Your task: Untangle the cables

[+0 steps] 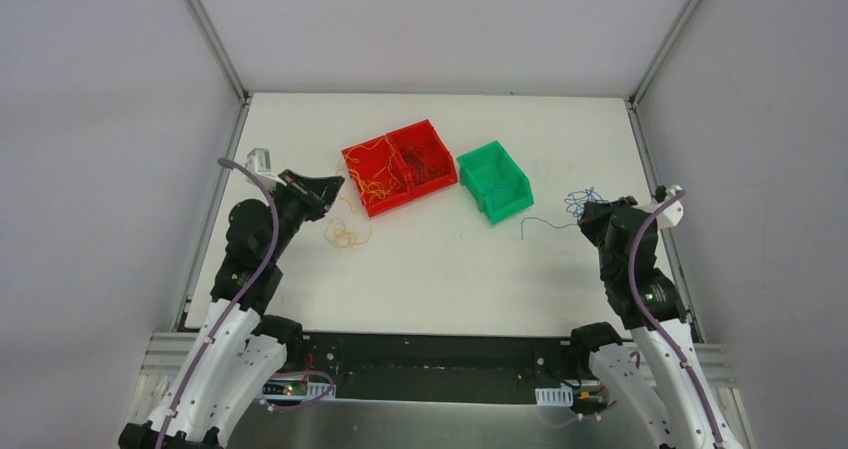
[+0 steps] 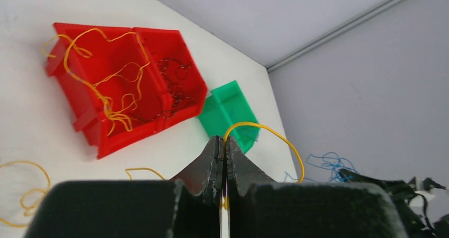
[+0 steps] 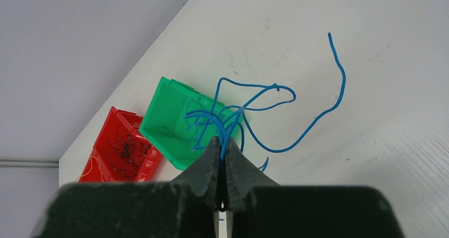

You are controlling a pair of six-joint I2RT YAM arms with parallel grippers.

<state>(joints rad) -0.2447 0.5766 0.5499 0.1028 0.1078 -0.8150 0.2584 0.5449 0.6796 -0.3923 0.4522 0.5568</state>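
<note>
My left gripper [image 2: 222, 140] is shut on a yellow wire [image 2: 275, 133] that arcs up and right out of its tip. In the top view it [image 1: 333, 184] hangs just left of the red bins, above a loose yellow clump [image 1: 345, 232] on the table. My right gripper [image 3: 222, 140] is shut on a bunch of blue wires [image 3: 249, 103] that fan out above its tip. In the top view it [image 1: 584, 214] is at the right, with blue wires [image 1: 580, 201] around it and one strand trailing left.
Two red bins stand side by side at the back: the left one [image 1: 372, 179] holds yellow wires, the right one [image 1: 425, 155] dark grey wires. A green bin [image 1: 494, 179] stands to their right. Frame posts run along the table's left and right edges.
</note>
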